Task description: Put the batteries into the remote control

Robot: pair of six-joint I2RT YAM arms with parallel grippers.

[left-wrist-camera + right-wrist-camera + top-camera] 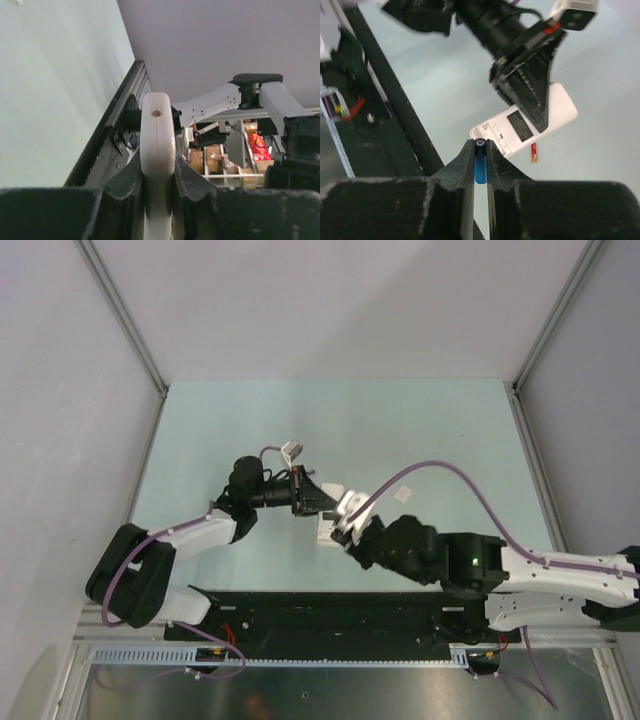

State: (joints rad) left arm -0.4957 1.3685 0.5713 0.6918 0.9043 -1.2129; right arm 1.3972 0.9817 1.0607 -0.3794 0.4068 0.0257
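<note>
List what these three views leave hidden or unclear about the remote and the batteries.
Right wrist: red battery partly hidden behind the remote control.
Left wrist: remote control seen edge-on in the left end effector; neither face shows.
Top external: blue battery too small, masked by the right end effector.

Remote control (559,111): white bar, plain back facing up with a dark label, battery bay open at its near end, clamped edge-on in my left hand (157,172). Blue battery (480,169) pinched in my right hand (480,152), tip still above the open bay. Red battery (534,152) lies on the desk (445,85) just beside the remote's long edge
</note>
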